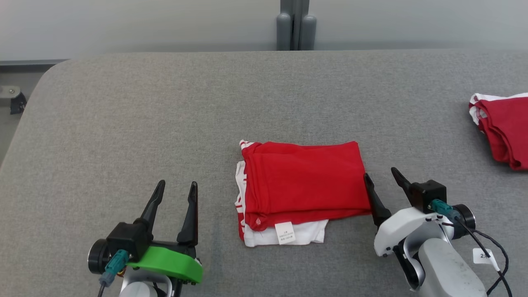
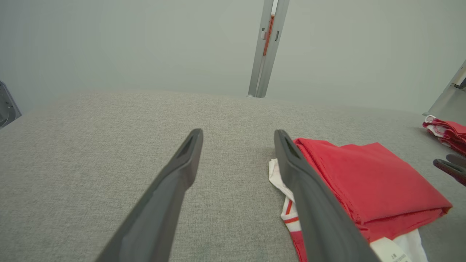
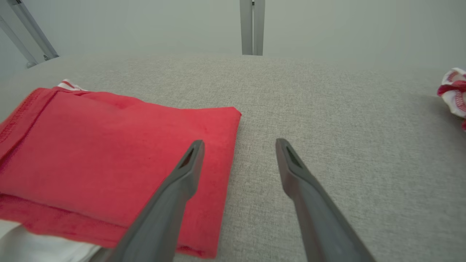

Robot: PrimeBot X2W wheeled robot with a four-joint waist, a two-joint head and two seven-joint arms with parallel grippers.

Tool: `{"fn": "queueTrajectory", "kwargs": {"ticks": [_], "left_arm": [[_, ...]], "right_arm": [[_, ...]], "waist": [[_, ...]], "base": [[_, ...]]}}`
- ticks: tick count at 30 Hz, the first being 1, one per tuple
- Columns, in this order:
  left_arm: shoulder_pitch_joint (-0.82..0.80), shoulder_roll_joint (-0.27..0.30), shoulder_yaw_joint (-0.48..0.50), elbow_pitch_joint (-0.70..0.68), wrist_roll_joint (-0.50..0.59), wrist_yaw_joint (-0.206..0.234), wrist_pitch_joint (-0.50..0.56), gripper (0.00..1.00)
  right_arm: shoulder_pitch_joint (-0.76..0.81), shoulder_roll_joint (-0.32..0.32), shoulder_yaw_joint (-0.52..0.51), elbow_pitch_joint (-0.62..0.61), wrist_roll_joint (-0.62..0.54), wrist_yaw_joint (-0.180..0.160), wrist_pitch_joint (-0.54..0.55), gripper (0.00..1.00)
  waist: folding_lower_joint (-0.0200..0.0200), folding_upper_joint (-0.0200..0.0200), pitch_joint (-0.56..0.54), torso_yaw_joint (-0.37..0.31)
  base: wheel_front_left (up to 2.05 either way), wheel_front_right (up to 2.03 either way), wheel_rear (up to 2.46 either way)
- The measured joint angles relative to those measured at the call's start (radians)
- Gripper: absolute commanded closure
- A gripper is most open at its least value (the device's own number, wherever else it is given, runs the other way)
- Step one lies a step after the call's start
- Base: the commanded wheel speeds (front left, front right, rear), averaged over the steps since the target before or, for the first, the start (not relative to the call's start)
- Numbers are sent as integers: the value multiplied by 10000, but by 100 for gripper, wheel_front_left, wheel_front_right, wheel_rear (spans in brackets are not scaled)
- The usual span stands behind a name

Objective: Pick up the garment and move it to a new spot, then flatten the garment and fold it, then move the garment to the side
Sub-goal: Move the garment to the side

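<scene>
The garment (image 1: 303,185) is red with white parts and lies folded into a neat rectangle at the middle of the grey table (image 1: 165,123), a white label showing at its near edge. In the left wrist view the garment (image 2: 364,182) lies to the right of my fingers. My left gripper (image 1: 178,186) stands open to the garment's left, apart from it. Just off the garment's right edge my right gripper (image 1: 379,173) is open, its left finger (image 3: 189,163) over the folded garment (image 3: 109,156). Nothing is held.
A second red-and-white garment (image 1: 501,126) lies folded at the table's far right edge. A grey post (image 1: 295,24) stands behind the table against the pale wall. The table's left corner is rounded, with a metal fitting (image 1: 12,97) beyond it.
</scene>
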Motion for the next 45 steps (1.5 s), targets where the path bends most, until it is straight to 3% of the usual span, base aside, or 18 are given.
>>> {"fn": "queueTrajectory", "kwargs": {"ticks": [15,16,17,18,23,29,36,45], "left_arm": [[-101,2,-174,29,-4,-27,0,0],[-116,2,-201,36,-4,-27,0,0],[-128,2,-232,38,-4,-27,0,0],[-135,0,-247,40,-4,-27,0,0],[-121,2,-261,90,52,-27,0,0],[-97,0,-238,81,71,-50,0,0],[-75,0,-506,-104,192,-79,0,0],[-481,-4,-1055,-303,234,-134,0,0]], "right_arm": [[-1109,203,499,2516,1099,0,-29,0],[-1172,209,639,2621,1177,0,-31,14],[-1265,217,817,2775,1252,0,-31,68],[-1336,211,982,2901,1331,0,-33,100],[-1507,104,1868,2932,1475,0,-29,100],[-1654,-535,2328,2462,855,10,-13,100],[-2324,-1662,3137,1576,-75,10,-13,100],[-3724,-3308,3795,1191,-75,10,121,100]], "waist": [[0,0,416,558],[0,0,412,544],[0,0,405,520],[0,0,393,490],[0,-1,264,249],[0,0,48,-208],[0,0,-40,-990],[0,0,274,-2011]], "base": [[0,0,0],[0,0,0],[0,0,0],[0,0,0],[0,0,0],[0,0,0],[0,0,0],[0,0,0]]}}
